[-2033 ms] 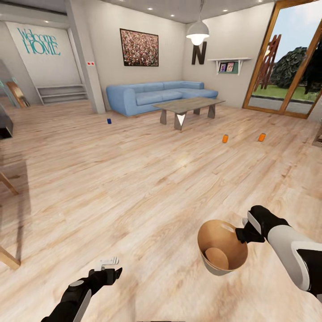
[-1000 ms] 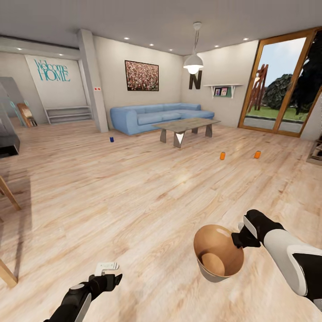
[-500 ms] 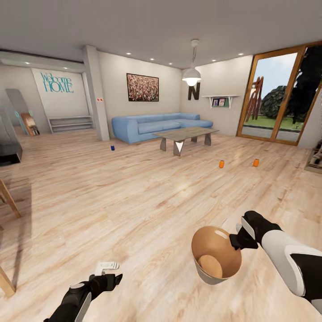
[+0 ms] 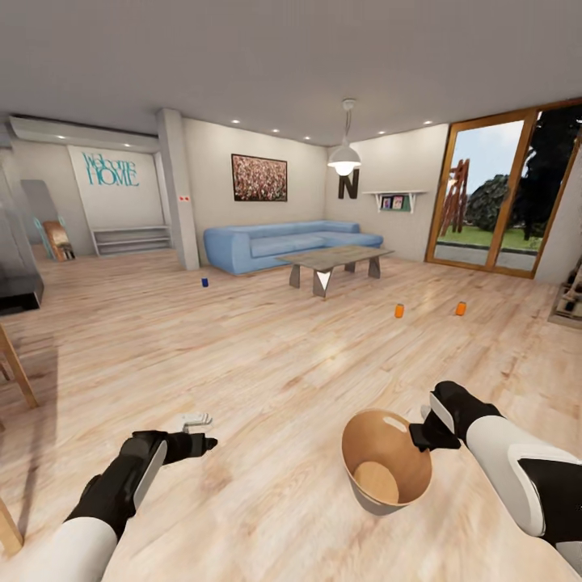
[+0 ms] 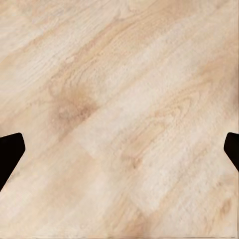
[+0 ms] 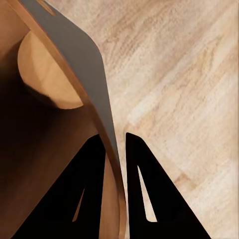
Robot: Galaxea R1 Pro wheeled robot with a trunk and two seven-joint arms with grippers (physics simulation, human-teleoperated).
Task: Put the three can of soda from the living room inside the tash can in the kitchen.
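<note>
My right gripper (image 4: 422, 434) is shut on the rim of the trash can (image 4: 381, 462), a round tapered bin with a tan inside, held above the wood floor. In the right wrist view the two black fingers (image 6: 89, 184) pinch the bin's wall (image 6: 74, 47). Far ahead on the floor stand two orange soda cans (image 4: 399, 310) (image 4: 460, 308) and a dark blue one (image 4: 204, 282) near the sofa. My left gripper (image 4: 196, 421) hovers over bare floor, open; its fingertips (image 5: 10, 152) sit far apart.
A blue corner sofa (image 4: 283, 242) and a grey low table (image 4: 333, 260) stand at the back. Wood-framed glass doors (image 4: 493, 194) are at the right. A pillar (image 4: 179, 190) rises left of the sofa. Wooden furniture legs (image 4: 16, 372) show at the left edge.
The head camera has tilted up, showing more ceiling and shifting the room down the picture. My left arm has risen and reached forward. The right gripper keeps hold of the trash can.
</note>
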